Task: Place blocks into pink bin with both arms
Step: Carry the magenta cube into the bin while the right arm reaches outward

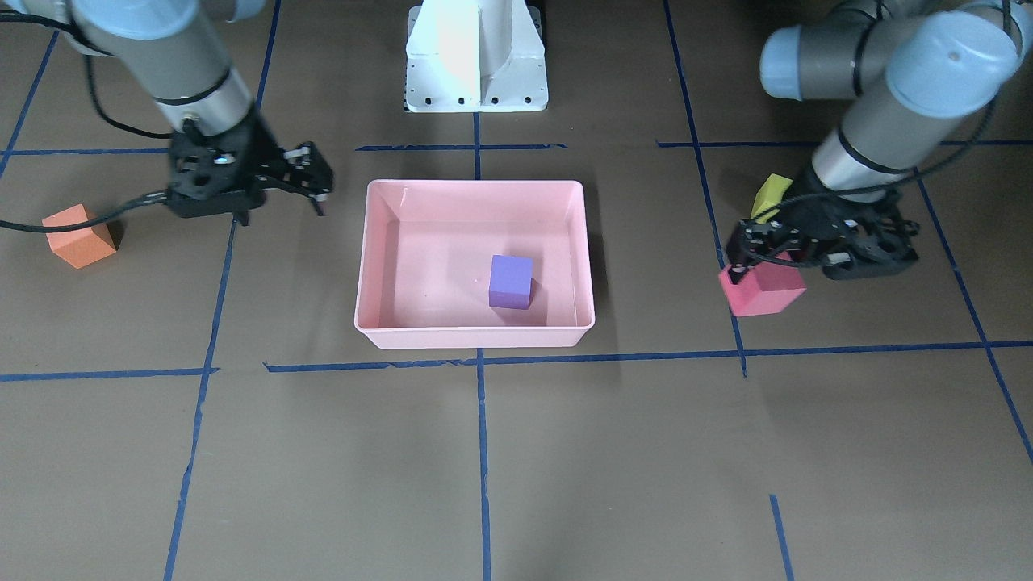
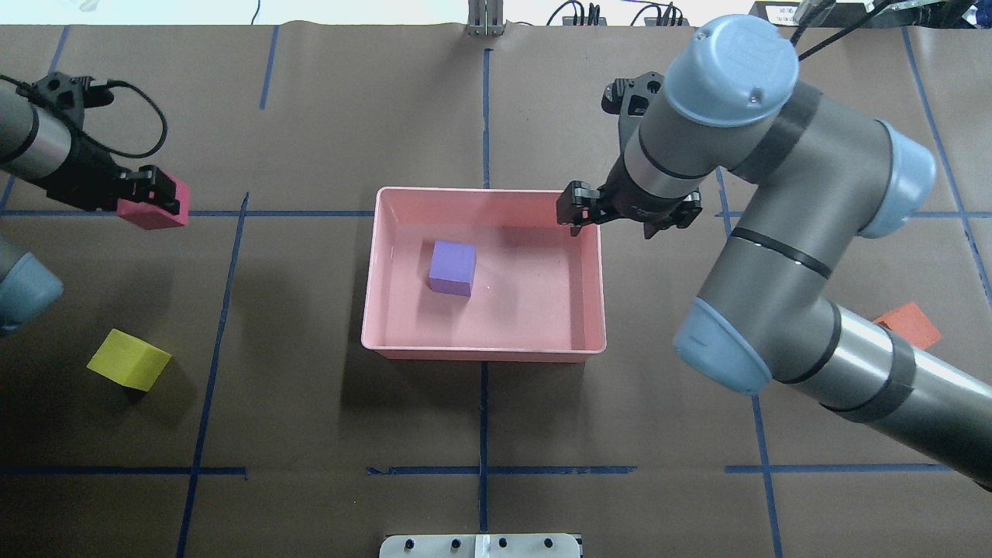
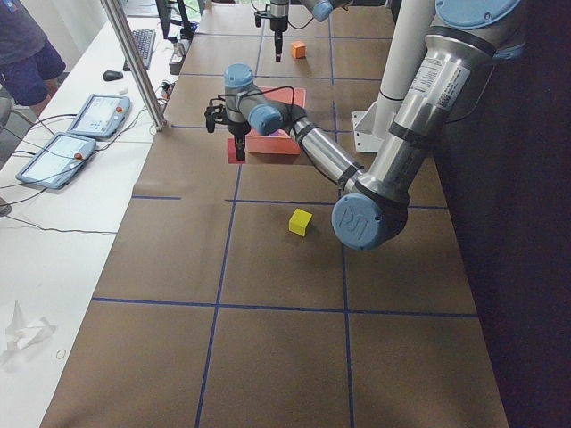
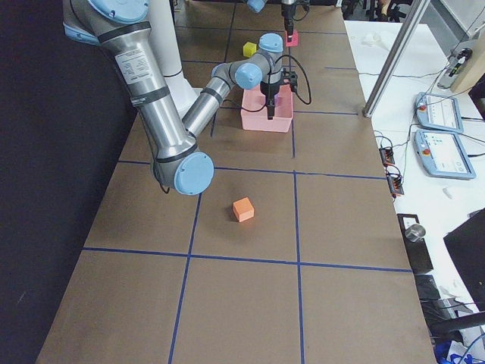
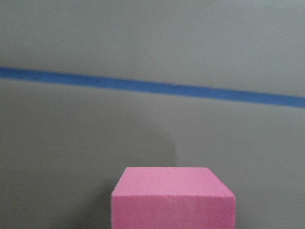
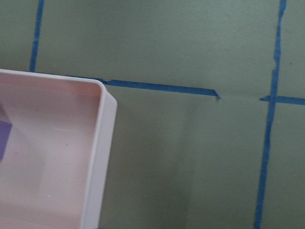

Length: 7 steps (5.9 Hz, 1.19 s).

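The pink bin [image 1: 476, 187] stands mid-table with the purple block [image 1: 511, 281] inside it. My left gripper [image 1: 757, 270] is shut on the red-pink block [image 1: 771, 292], also seen in the overhead view [image 2: 159, 208] and filling the bottom of the left wrist view [image 5: 172, 198]. The yellow-green block [image 1: 771, 194] lies on the table just behind it. My right gripper [image 1: 316, 192] is open and empty, hanging by the bin's corner [image 2: 577, 211]. The orange block [image 1: 79, 236] lies on the table beyond my right arm, away from the bin.
The white pedestal base [image 1: 476, 56] stands behind the bin. Blue tape lines [image 1: 484, 452] grid the brown table. A side desk with tablets [image 3: 89, 116] and a metal post [image 3: 134, 62] runs along the operators' edge.
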Motion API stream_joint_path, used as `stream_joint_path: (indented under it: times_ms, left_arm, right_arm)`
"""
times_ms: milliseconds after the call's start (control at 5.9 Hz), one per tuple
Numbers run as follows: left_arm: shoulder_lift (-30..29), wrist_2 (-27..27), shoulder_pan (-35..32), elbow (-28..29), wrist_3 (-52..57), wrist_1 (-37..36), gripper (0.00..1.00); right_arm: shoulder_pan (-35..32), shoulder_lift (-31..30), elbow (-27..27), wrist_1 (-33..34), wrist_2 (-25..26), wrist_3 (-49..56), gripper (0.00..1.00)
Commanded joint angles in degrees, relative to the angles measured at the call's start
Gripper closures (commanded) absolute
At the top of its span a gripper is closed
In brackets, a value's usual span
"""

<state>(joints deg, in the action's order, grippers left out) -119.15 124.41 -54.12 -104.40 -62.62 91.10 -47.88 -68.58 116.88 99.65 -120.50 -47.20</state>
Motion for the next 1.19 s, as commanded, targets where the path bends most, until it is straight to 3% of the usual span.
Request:
stream_joint_path:
  times_ms: [0, 169, 339, 508, 1017]
  left_arm:
    - [-10.87, -9.20, 13.34, 0.06, -12.03, -1.98, 0.66]
    - [-13.01, -15.98, 20.56, 1.11, -14.17, -1.89, 0.66]
    - [-12.68, -16.91, 22.55, 1.04, -14.11, -1.98, 0.62]
    - [-11.81, -18.84, 25.01, 1.04, -13.76, -1.98, 0.01]
    - [-11.63, -18.77, 25.12, 0.51, -13.76, -2.07, 0.00]
  right_arm:
    - [-8.14, -12.30, 4.31, -0.16, -4.28, 16.70, 0.00]
    - [-11.76, -16.28, 4.32, -0.42, -5.52, 23.92, 0.00]
    - [-12.23, -20.49, 4.15, -5.38, -5.53, 25.13, 0.00]
    - [-12.15, -27.93, 3.88, -15.96, -5.97, 24.62, 0.00]
    - [-12.06, -36.96, -1.19, -31.75, -6.50, 24.61, 0.00]
